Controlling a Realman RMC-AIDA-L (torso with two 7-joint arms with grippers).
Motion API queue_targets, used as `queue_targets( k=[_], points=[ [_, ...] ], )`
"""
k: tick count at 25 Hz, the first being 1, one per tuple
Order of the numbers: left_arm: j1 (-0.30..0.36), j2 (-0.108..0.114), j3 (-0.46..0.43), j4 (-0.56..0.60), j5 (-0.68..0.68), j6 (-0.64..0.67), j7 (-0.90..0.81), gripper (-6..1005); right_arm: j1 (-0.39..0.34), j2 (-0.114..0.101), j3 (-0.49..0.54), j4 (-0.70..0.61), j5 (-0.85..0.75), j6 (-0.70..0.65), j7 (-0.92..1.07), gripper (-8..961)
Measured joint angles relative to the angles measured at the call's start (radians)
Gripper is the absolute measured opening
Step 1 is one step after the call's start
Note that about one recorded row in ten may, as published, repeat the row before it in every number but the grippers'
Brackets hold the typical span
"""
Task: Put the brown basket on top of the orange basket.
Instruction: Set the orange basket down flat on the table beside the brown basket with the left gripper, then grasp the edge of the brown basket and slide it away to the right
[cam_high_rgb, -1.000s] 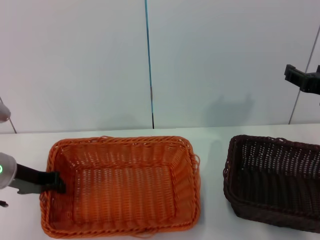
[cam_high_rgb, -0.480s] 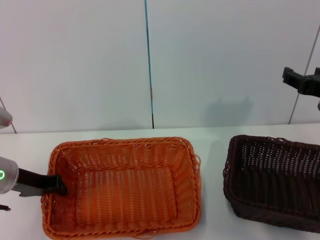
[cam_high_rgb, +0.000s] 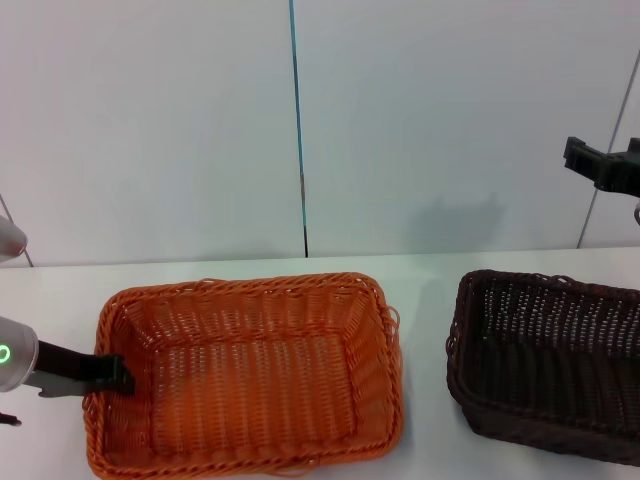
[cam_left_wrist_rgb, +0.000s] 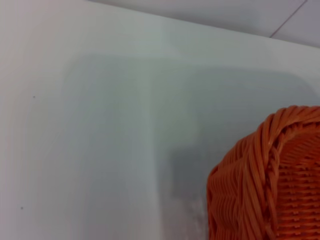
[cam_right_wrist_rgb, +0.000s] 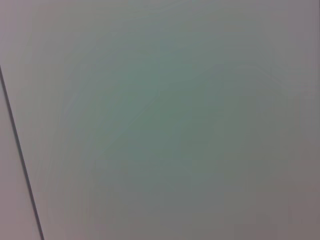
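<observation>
Left tool (cam_high_rgb: 112, 374) at the orange basket's (cam_high_rgb: 245, 375) left rim, closure can't be told. Brown basket (cam_high_rgb: 550, 365) sits right on the white desk (cam_high_rgb: 425, 285), well apart. Right tool (cam_high_rgb: 600, 165) raised above it, open.

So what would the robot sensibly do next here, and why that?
Probably open the left pincer, if it's closed, to let go of the orange basket's rim. The right pincer hangs high above the brown basket, touching nothing, and the brown basket sits on the table beside the orange basket, not on it. The left pincer is at the orange basket's left rim.
</observation>
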Motion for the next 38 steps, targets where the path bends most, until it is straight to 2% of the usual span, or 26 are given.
queue_targets(
  k=[9,20,27,33,38],
  points=[
    [0.0,-0.006,0.003,-0.007,0.0,0.011,0.016,112,0.001,0.0,0.001,-0.003,0.0,0.001,0.0,761],
    [0.001,-0.02,0.003,-0.017,0.007,0.017,0.021,186,0.003,0.0,0.006,-0.006,0.0,0.001,0.0,761],
    [0.022,-0.027,0.001,-0.051,0.004,0.019,0.021,316,0.003,0.0,0.006,-0.007,0.0,0.001,0.0,761],
    [0.057,-0.061,0.0,-0.15,0.002,0.03,0.021,482,0.002,0.0,0.005,-0.007,0.0,0.001,0.0,761],
    [0.085,-0.084,0.002,-0.241,0.002,0.057,0.021,680,-0.002,0.0,0.004,-0.006,0.0,0.001,0.0,761]
  ],
)
